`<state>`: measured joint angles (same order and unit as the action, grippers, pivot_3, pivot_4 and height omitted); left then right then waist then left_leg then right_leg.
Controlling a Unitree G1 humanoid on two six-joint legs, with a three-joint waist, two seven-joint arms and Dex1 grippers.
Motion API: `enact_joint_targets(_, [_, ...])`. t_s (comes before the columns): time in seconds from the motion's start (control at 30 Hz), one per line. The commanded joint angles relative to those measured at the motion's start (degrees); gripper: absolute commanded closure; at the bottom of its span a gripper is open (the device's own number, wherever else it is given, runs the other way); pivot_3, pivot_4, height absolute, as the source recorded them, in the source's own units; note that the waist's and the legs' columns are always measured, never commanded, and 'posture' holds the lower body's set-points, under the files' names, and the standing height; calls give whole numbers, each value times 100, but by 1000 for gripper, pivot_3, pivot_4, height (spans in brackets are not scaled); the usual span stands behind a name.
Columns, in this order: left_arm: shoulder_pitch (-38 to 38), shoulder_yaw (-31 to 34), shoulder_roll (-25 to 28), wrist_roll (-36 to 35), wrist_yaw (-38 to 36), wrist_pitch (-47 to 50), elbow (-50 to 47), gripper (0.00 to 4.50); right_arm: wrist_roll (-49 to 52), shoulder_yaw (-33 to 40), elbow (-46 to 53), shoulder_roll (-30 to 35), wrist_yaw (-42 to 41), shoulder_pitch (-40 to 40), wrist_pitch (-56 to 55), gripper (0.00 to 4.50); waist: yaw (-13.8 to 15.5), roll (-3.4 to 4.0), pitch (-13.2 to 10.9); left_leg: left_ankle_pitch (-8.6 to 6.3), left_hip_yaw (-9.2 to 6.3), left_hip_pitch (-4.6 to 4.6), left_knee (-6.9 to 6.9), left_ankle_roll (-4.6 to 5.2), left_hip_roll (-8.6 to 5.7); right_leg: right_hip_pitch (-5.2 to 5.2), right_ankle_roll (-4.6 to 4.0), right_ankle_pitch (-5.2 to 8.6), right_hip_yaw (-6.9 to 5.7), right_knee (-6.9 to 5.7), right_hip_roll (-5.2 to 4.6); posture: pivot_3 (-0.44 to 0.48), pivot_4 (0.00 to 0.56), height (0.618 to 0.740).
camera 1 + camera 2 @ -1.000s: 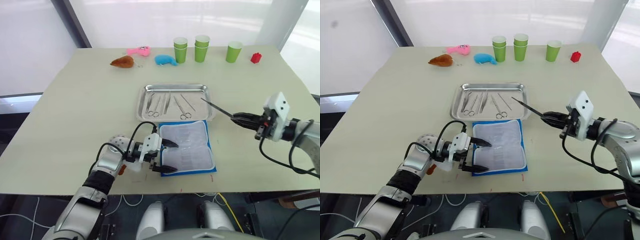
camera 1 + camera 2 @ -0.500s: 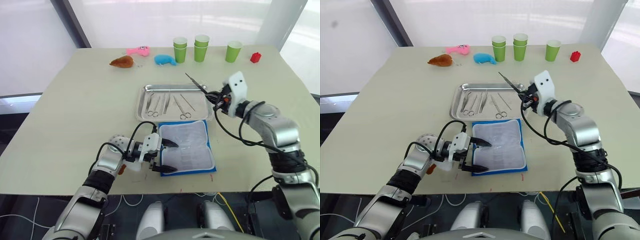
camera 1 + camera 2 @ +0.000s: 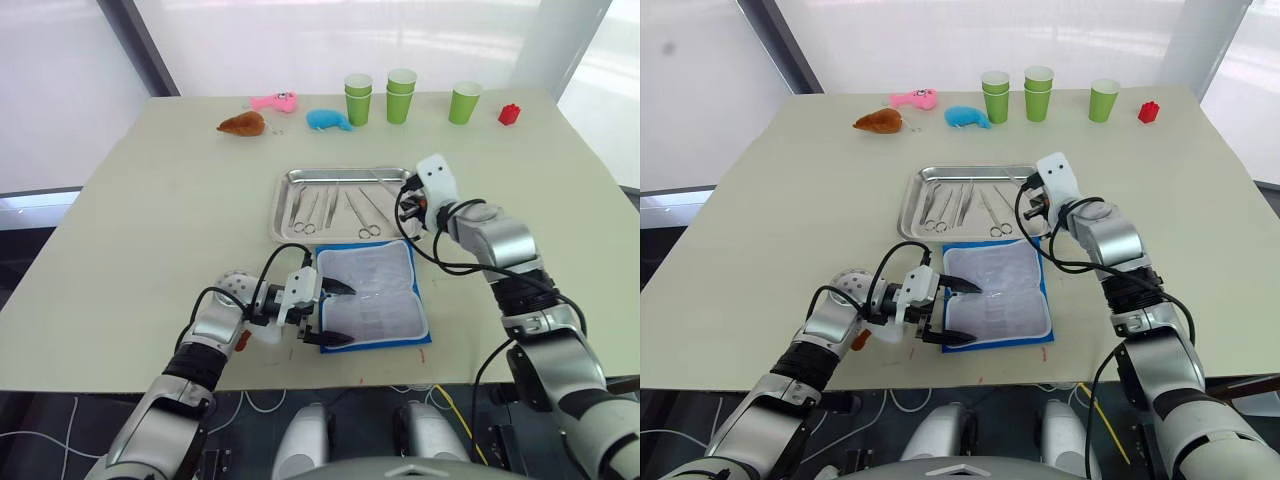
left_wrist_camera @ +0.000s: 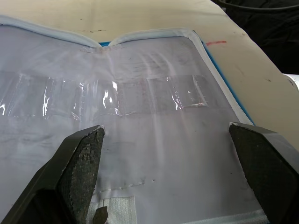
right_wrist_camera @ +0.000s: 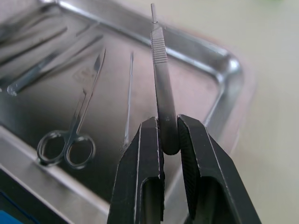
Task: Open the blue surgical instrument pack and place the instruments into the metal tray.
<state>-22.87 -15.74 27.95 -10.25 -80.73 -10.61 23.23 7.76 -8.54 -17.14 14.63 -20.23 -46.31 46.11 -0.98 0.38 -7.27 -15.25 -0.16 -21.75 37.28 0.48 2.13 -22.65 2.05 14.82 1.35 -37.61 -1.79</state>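
My right gripper (image 5: pixel 169 135) pinches a thin scalpel handle (image 5: pixel 161 79) over the metal tray (image 3: pixel 285 215), at twelve o'clock from the opened blue surgical instrument pack (image 3: pixel 425 325). My left gripper (image 3: pixel 333 312) rests spread on its lining. Next I should lower and release.

Far edge of the beige table (image 3: pixel 150 230) carries, from the robot's left to right: brown plush toy (image 3: pixel 243 124), pink plush toy (image 3: pixel 275 101), blue plush toy (image 3: pixel 327 120), two stacks of green paper cups (image 3: pixel 358 99) (image 3: pixel 400 95), a single green cup (image 3: pixel 463 103), and a small red block (image 3: pixel 510 114). All stand apart.
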Motion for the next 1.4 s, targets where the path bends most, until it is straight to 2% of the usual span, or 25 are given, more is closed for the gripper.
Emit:
enact_joint_targets(0.03, [451,-352,29,394,75,307,449,0,-79,189,-345,-228,262,-179,-51,4478,-1,0,0,0,0,-1,0,0,0,-2,0,0,0,0,0,0,150,740])
enact_joint_targets(0.47, [532,-355,52,376,104,372,317,0,-235,270,-848,-519,494,-328,-137,4478,-16,1,0,0,2,-2,-3,0,0,-9,1,0,9,-2,-1,0,150,740])
enact_joint_targets(0.53, [547,-358,57,374,110,387,295,0,-250,255,-806,-511,460,-304,-124,3487,-16,1,0,0,2,-2,-4,0,0,-9,1,0,9,-1,-1,0,150,740])
enact_joint_targets(0.6, [558,-361,60,374,112,394,282,0,-217,298,-744,-527,434,-286,-95,2806,-16,1,0,0,2,-1,-5,0,0,-9,1,0,10,-2,-1,0,150,740])
enact_joint_targets(0.63, [561,-361,60,373,113,398,278,0,-163,358,-703,-548,414,-282,-78,2153,-13,1,0,0,2,-2,-5,0,0,-9,1,0,9,-2,0,0,150,740])
enact_joint_targets(0.73, [572,-360,62,372,115,403,269,0,-118,401,-534,-531,334,-278,-130,1011,-12,1,0,0,0,-1,-5,0,0,-9,1,0,8,-2,-1,0,150,740])
enact_joint_targets(0.8, [583,-356,64,364,115,405,253,0,-104,399,-344,-488,253,-256,-138,32,-13,1,0,0,-1,-2,-5,0,0,-9,2,0,9,-2,-1,0,150,740])
enact_joint_targets(1.13, [575,-188,114,203,54,375,-8,0,36,395,956,-18,-242,138,-357,32,-56,1,-6,0,-2,-5,-9,0,1,-13,2,1,10,1,0,0,150,740])
enact_joint_targets(1.4, [434,216,188,-338,-38,604,-713,0,628,726,2173,325,-1098,871,-1255,32,-123,-27,-70,0,-6,-22,-12,0,1,-29,2,1,10,2,1,0,150,740])
